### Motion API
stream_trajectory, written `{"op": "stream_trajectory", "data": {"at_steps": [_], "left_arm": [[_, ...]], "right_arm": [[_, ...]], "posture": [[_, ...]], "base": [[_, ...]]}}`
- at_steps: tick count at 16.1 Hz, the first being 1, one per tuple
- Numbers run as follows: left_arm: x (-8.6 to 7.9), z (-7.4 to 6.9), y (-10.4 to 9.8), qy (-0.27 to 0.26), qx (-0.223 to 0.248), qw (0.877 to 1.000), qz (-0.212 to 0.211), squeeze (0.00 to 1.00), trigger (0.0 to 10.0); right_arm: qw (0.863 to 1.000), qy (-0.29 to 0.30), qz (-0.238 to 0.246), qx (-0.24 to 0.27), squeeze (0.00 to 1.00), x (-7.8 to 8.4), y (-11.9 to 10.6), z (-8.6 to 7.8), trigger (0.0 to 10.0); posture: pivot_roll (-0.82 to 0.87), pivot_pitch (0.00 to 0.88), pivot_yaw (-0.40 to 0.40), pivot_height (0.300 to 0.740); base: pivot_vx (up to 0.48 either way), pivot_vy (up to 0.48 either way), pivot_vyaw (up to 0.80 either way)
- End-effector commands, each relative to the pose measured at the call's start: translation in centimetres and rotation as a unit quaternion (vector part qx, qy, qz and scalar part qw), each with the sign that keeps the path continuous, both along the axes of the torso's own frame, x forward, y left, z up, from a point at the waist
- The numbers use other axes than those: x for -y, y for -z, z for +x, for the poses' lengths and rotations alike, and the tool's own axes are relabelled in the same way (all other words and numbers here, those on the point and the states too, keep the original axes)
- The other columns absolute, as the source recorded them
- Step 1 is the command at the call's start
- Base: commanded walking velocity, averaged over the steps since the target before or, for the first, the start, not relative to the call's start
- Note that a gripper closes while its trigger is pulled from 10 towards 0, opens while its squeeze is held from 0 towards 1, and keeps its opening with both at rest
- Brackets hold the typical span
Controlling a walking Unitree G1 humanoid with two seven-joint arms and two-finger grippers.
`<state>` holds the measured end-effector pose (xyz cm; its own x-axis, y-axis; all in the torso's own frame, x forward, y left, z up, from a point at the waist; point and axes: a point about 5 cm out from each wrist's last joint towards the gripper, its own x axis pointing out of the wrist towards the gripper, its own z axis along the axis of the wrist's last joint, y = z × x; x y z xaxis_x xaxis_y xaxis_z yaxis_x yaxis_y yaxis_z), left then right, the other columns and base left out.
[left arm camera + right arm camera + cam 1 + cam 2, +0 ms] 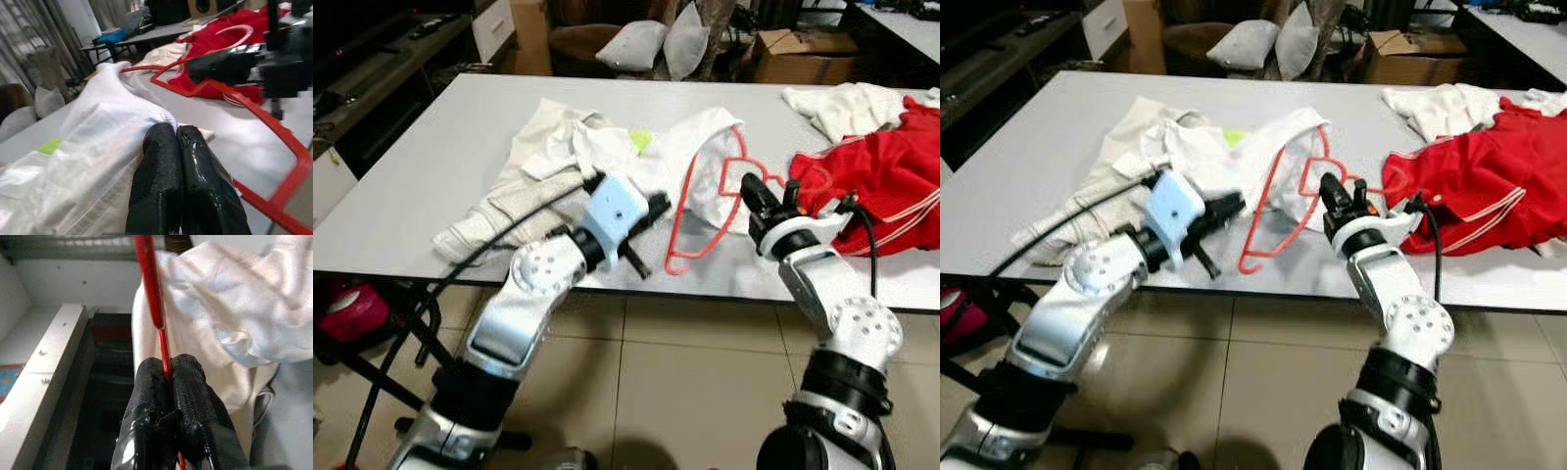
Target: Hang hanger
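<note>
One red hanger (705, 201) was held above the white table (431, 166), its wire frame partly tucked under a white garment (705, 147) near the middle. To the left of that sat a second white garment (543, 171), crumpled, and at the far right a third pale one (837, 103) beside a single red garment with white stripes (881, 181). Beyond the table stood two grey cushions (651, 44) and two cardboard boxes (798, 54).

Both silver arms reached up from the near edge with elbows bent. The right gripper (166, 374) was over the table just left of the red garment, its two black fingers clamped on a thin bar of the hanger. The left gripper (176, 134) stretched toward the middle of the table, its fingers pressed together with nothing visible between them, tips touching the edge of the white cloth beside the hanger's near corner.
</note>
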<state>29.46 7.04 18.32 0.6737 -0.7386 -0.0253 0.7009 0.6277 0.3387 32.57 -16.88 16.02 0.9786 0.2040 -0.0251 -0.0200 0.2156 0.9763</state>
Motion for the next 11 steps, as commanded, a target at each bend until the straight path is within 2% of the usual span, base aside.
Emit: {"op": "stream_trajectory", "data": {"at_steps": [1,4,8,9,11], "left_arm": [[0.2,-0.3,-0.5,0.008,0.015,1.0,0.0,0.0,0.0],[0.2,-1.0,-0.5,0.024,0.012,1.0,-0.006,0.0,0.0],[-0.2,-1.7,0.9,0.039,-0.011,0.999,0.02,0.0,0.0],[-0.2,-1.9,1.0,0.044,-0.014,0.999,0.024,0.0,0.0],[-0.2,-1.5,1.7,0.021,-0.013,0.999,0.04,0.0,0.0]], "right_arm": [[1.0,0.013,0.013,-0.013,0.0,0.1,0.0,0.6,10.0],[0.998,0.042,0.038,-0.035,0.0,0.9,0.8,1.6,10.0],[0.991,0.103,0.086,-0.021,0.0,2.5,0.2,2.9,10.0],[0.989,0.109,0.1,-0.018,0.0,2.6,0.0,3.1,10.0],[0.994,0.072,0.077,-0.002,0.0,1.1,-1.1,3.6,10.0]], "posture": [[-0.02,0.0,0.021,0.74],[0.0,0.0,0.012,0.74],[0.01,0.0,0.007,0.74],[0.01,0.0,0.008,0.74],[0.01,0.0,0.01,0.74]], "base": [[0.0,0.0,0.0],[0.0,0.0,0.0],[0.0,0.0,0.0],[0.0,0.0,0.0],[0.0,0.0,0.0]]}}
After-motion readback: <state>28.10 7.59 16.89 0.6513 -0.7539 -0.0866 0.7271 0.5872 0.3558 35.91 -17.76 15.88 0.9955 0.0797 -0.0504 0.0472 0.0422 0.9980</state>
